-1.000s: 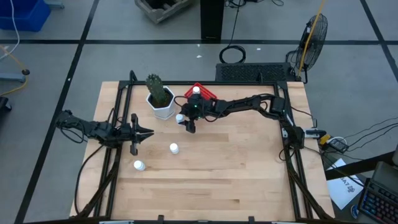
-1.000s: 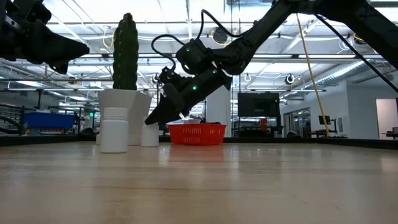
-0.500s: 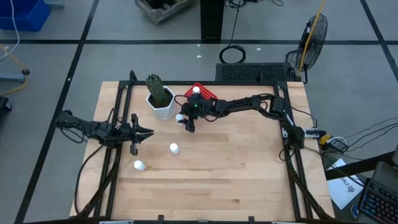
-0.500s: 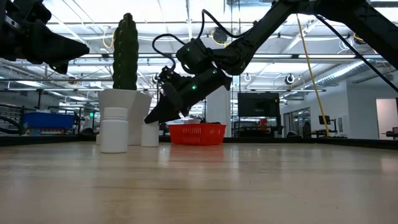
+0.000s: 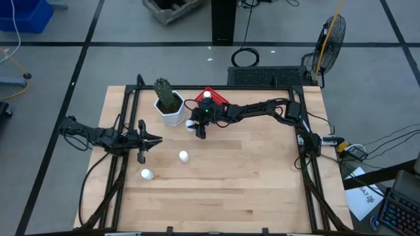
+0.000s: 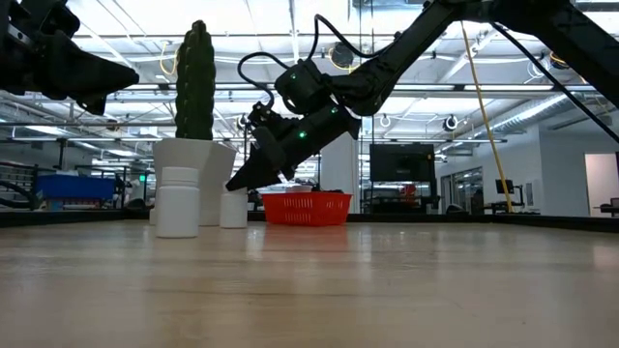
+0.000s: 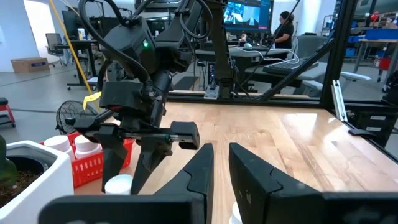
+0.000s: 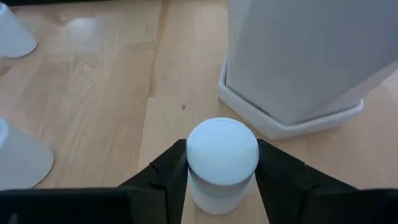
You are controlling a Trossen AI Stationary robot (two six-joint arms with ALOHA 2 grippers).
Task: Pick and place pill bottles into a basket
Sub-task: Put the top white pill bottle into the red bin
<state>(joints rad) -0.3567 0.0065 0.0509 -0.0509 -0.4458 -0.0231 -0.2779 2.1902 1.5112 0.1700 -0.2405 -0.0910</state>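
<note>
A white pill bottle [image 8: 222, 155] stands upright on the table beside the white cactus pot [image 5: 172, 110]. My right gripper [image 5: 194, 127] is shut on it, slanting down from the table's right. The red basket [image 5: 216, 98] sits just behind, on the far side, with pill bottles [image 7: 84, 146] inside. Two more pill bottles stand free on the wood [image 5: 184, 156] [image 5: 146, 174]. My left gripper [image 5: 157, 139] waits slightly open at the table's left, level and touching nothing. My right gripper pinches the pill bottle's upper part, at the cap [image 8: 222, 146], between its two fingers [image 8: 171, 165], one on each side. The fingers slant down from the table's right and far side. The bottle stands upright with its base on the table [image 6: 233, 208].
The cactus pot [image 8: 298, 56] stands right behind the held bottle, about a finger's width off. The cactus [image 6: 195, 82] rises high above the table. A black frame [image 5: 125, 118] runs along the table's edges. Bare wood lies toward the near and right edges.
My right gripper's fingers have drawn in around the pill bottle by the pot; the arm itself has kept its place and the bottle stands where it was.
</note>
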